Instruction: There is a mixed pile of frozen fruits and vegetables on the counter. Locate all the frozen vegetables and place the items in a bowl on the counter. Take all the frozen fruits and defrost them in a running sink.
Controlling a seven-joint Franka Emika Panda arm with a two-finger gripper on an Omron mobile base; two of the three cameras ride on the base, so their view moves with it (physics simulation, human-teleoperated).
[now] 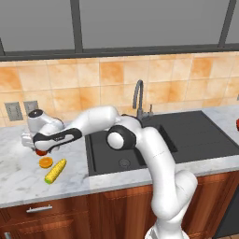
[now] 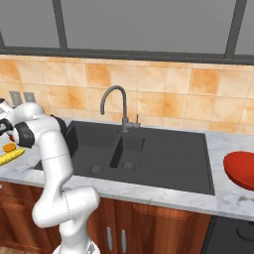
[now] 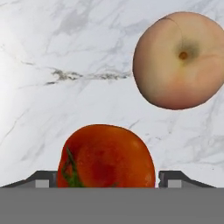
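Gripper (image 3: 107,178) straddling a dark red tomato (image 3: 106,156) on the marble counter (image 3: 65,87).
Tomato at lower centre of hand view, squarely between the two fingertips; jaws apart, not visibly clamped. Peach-like fruit (image 3: 180,60) well apart, upper right.

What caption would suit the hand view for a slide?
Open claw straddling a red tomato on the marble counter, a peach-coloured fruit lying just beyond it.

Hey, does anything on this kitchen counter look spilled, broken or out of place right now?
Nothing stands out. The tomato, peach-like fruit, orange half and corn cob lie whole on the marble counter, with no spill or damage visible.
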